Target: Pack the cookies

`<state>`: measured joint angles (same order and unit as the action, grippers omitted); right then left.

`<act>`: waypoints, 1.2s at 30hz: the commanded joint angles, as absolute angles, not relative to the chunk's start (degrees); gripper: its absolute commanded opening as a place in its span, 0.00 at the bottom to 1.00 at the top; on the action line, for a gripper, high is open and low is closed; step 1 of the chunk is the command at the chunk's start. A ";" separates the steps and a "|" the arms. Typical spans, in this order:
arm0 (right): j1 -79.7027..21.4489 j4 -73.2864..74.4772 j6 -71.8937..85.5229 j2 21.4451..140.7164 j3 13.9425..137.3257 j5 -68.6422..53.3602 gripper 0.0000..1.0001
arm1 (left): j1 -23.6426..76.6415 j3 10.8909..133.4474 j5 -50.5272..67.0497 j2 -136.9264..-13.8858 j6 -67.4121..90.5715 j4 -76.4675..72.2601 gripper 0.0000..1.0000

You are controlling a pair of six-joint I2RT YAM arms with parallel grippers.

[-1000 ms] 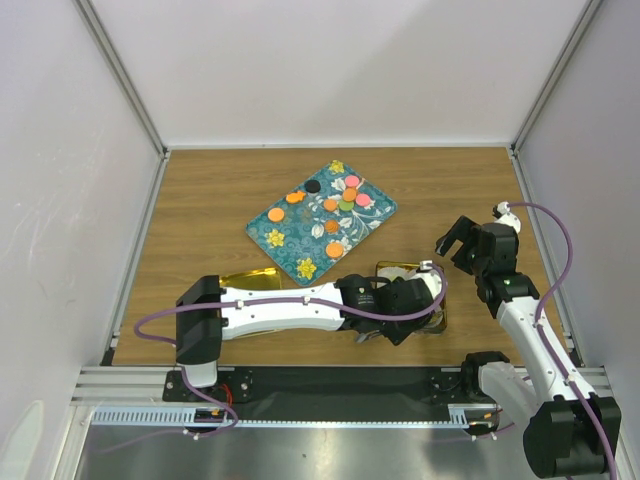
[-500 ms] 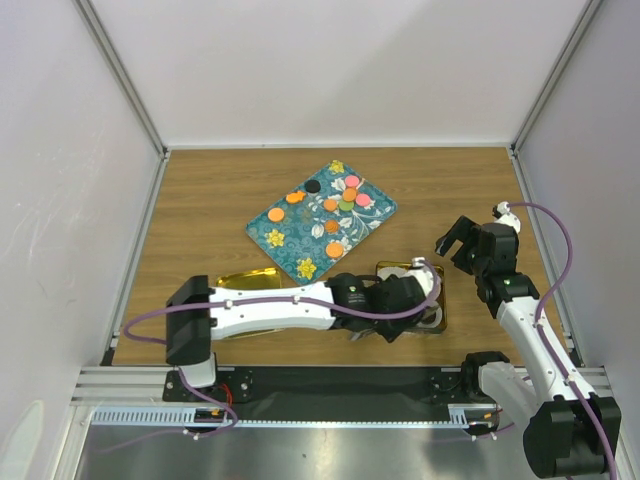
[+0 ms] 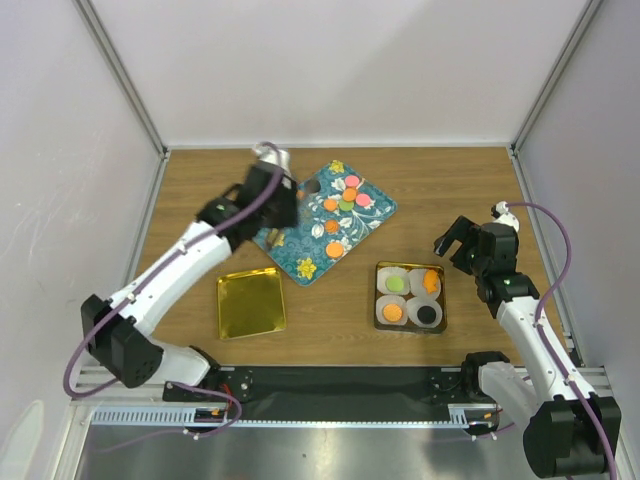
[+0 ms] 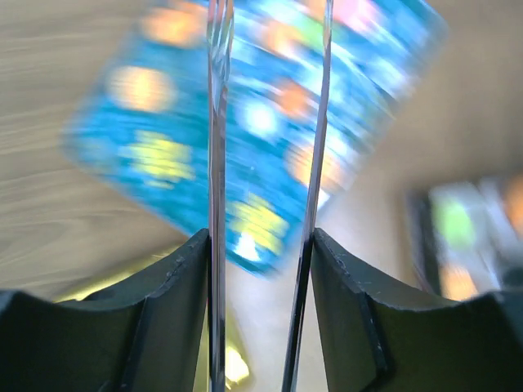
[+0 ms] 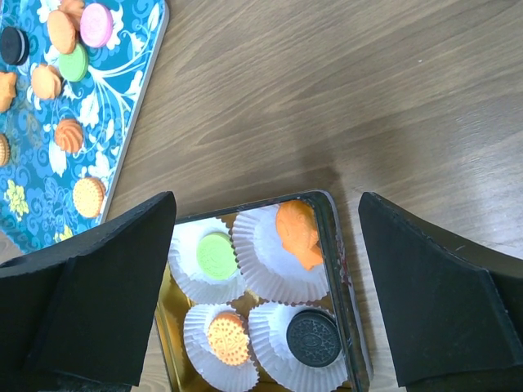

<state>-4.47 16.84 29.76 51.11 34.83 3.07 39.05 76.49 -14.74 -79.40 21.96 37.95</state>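
The cookies lie on a teal floral tray: orange, pink and green ones in a cluster, one black, more orange ones. An open tin holds four white paper cups with a green, an orange fish-shaped, an orange round and a black cookie. My left gripper hovers over the tray's left part; its wrist view is blurred, with the thin metal fingers apart and nothing between them. My right gripper is open and empty above the tin's far side.
A gold lid lies flat on the table near the left, in front of the tray. White walls with metal posts close in the wooden table on three sides. The arm bases sit at the near edge.
My left arm has swung away from the tin at the near right, up and to the left over the teal tray. The tin's four cups now show. The right arm has not moved.
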 commanded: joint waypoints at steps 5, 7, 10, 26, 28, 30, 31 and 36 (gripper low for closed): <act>-4.22 15.55 29.09 51.15 35.60 1.49 1.00 | 14.35 74.44 -8.97 -83.83 22.76 31.91 0.55; -4.22 15.56 29.00 50.89 35.68 1.23 1.00 | 9.87 74.62 -9.31 -85.95 22.94 30.85 0.55; -4.13 15.56 29.00 50.89 35.68 0.97 1.00 | 4.86 74.62 -9.05 -90.95 23.38 29.80 0.55; -4.13 15.20 29.00 51.94 35.59 0.88 1.00 | -4.75 77.17 -9.23 -108.89 23.38 28.65 0.57; -4.13 15.12 28.92 52.21 35.60 0.79 1.00 | -4.92 77.43 -9.49 -109.51 23.20 28.65 0.58; -4.13 15.03 28.92 52.29 35.59 0.79 1.00 | -5.01 77.43 -9.49 -110.12 23.03 28.57 0.59; -4.13 15.12 28.92 52.29 35.51 0.79 1.00 | -5.01 77.52 -9.58 -110.39 23.03 28.56 0.61; -4.13 15.12 28.92 52.56 35.51 0.88 1.00 | -5.19 77.61 -9.67 -110.39 22.85 28.30 0.71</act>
